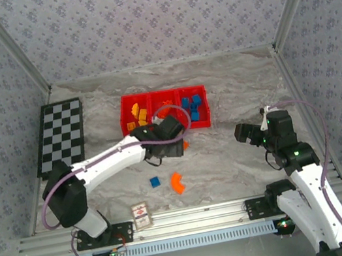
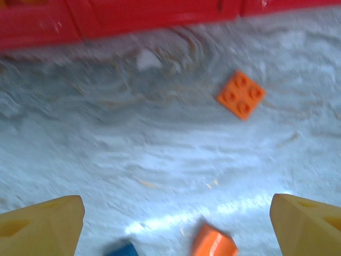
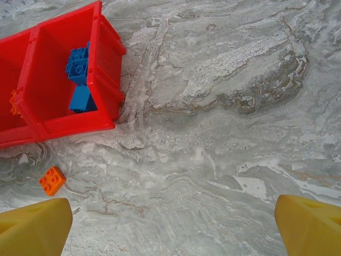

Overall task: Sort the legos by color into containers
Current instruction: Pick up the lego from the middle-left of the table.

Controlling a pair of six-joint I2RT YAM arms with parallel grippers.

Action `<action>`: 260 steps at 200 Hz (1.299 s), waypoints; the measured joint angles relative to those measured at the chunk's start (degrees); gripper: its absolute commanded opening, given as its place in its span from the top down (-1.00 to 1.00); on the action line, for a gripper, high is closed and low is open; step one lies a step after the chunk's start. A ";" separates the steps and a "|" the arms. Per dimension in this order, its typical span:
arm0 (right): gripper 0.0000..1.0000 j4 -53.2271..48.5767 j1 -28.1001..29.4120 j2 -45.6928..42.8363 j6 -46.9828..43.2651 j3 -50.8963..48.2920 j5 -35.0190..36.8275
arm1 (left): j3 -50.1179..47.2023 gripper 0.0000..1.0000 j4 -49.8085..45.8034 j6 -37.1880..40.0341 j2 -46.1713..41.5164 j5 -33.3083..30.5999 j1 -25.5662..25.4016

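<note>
The red three-compartment tray sits mid-table, with yellow bricks in its left cell, orange bricks in its middle cell and blue bricks in its right. My left gripper hovers open just in front of the tray, its yellow fingers wide apart and holding nothing. Below it, an orange square brick lies near the tray wall. A blue brick and a curved orange brick lie nearer the front. My right gripper is open and empty over bare table, with the tray and blue bricks to its left.
A black-and-white checkerboard lies at the far left. A small white card with a red mark rests by the front rail. Patterned walls close in the table on three sides. Bare marbled table spreads out right of the tray.
</note>
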 measured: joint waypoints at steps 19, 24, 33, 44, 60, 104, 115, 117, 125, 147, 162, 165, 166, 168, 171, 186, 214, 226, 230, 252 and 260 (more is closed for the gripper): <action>-0.99 0.00 -0.13 0.11 0.00 0.02 0.00 | -0.04 -0.60 -0.33 -3.45 0.85 0.09 -3.17; -0.99 0.00 -0.17 0.11 0.00 0.02 -0.02 | -0.04 -0.56 -0.35 -4.07 1.22 0.13 -3.63; -0.99 0.02 -0.20 0.11 0.00 0.02 -0.04 | -0.04 -0.53 -0.33 -5.40 2.21 0.39 -4.31; -0.99 0.02 -0.22 0.11 0.00 0.02 -0.07 | -0.04 -0.53 -0.37 -6.40 3.65 0.92 -5.05; -0.99 0.04 -0.22 0.11 0.00 0.00 -0.20 | -0.04 -0.53 -0.44 -7.58 5.66 1.38 -5.95; -0.99 0.17 -0.33 0.11 0.00 0.02 -0.70 | -0.37 -0.57 -1.81 -9.75 7.56 2.71 -7.96; -0.99 0.17 -0.33 0.11 0.00 0.00 -0.87 | -0.50 -0.58 -1.97 -9.92 7.72 3.15 -8.02; -0.99 0.17 -0.33 0.11 0.00 0.00 -0.87 | -0.52 -0.58 -2.01 -9.92 7.72 3.19 -8.02; -0.99 0.17 -0.33 0.11 0.00 0.00 -0.98 | -0.57 -0.58 -2.16 -9.92 7.91 3.32 -8.02; -0.99 0.20 -0.48 0.26 0.00 0.00 -1.07 | -0.59 -0.55 -2.34 -9.70 8.94 4.04 -8.02; -0.99 0.20 -0.70 0.48 0.00 0.00 -1.09 | -0.70 -0.50 -2.32 -9.16 9.97 4.85 -8.13; -0.99 0.20 -0.72 0.48 0.00 0.00 -1.09 | -0.70 -0.50 -2.36 -8.92 10.14 4.92 -8.17; -0.99 0.20 -0.72 0.48 0.00 0.00 -1.09 | -0.70 -0.49 -2.36 -8.85 10.21 4.98 -8.17; -0.99 0.20 -0.72 0.50 0.00 0.00 -1.09 | -0.74 -0.48 -2.36 -8.83 10.34 5.03 -8.20; -0.99 0.20 -0.81 0.50 0.00 0.00 -1.09 | -0.81 -0.48 -2.34 -8.72 10.51 5.18 -8.26; -0.99 0.20 -0.94 0.59 0.00 0.00 -1.09 | -1.29 -0.44 -2.34 -8.02 11.08 5.90 -8.41; -0.99 0.20 -1.07 0.59 0.00 0.00 -1.09 | -2.49 -0.40 -2.34 -7.48 11.34 6.54 -8.55; -0.99 0.20 -1.09 0.59 0.00 0.00 -1.09 | -2.95 -0.39 -2.32 -7.17 11.34 6.93 -8.66; -0.99 0.20 -1.09 0.59 0.00 0.00 -1.11 | -3.13 -0.37 -2.29 -7.10 11.34 7.08 -8.66; -0.99 0.22 -1.14 0.70 0.00 0.00 -1.11 | -3.89 -0.32 -2.03 -6.62 11.37 7.78 -8.66; -0.99 0.20 -1.20 0.70 0.00 0.00 -1.11 | -4.13 -0.28 -1.88 -6.54 11.39 7.80 -8.66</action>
